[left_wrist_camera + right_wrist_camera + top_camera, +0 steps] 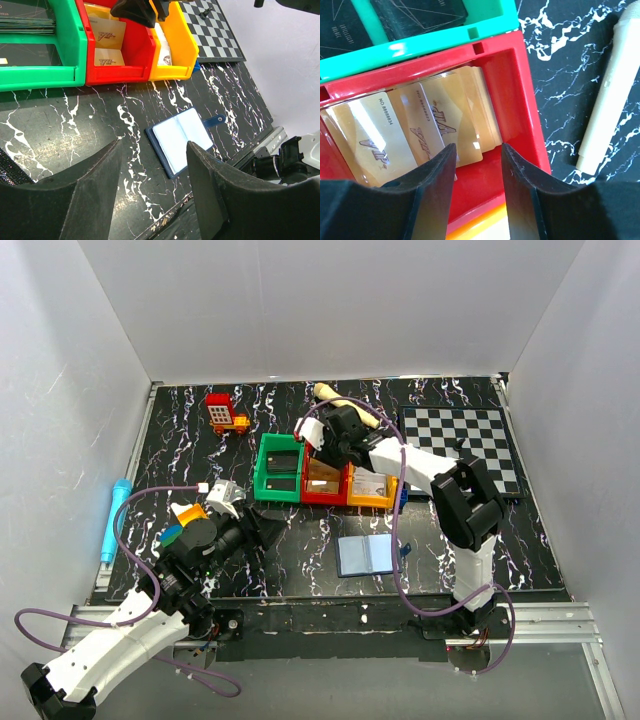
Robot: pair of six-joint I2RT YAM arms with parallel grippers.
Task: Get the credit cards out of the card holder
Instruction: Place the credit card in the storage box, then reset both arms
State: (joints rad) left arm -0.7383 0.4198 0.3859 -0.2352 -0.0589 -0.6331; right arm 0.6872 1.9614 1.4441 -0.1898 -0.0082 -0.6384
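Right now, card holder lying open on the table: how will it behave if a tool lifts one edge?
Probably floppy: the card holder lies open flat along a centre fold, so the free half would likely swing. Looks thin, so likely light. Its strap tab sticks out and may snag.

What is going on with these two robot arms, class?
The card holder lies open on the table, apparently empty. The right gripper hangs over the red bin, fingers apart above gold cards. The left gripper, also open, holds nothing and faces the card holder.
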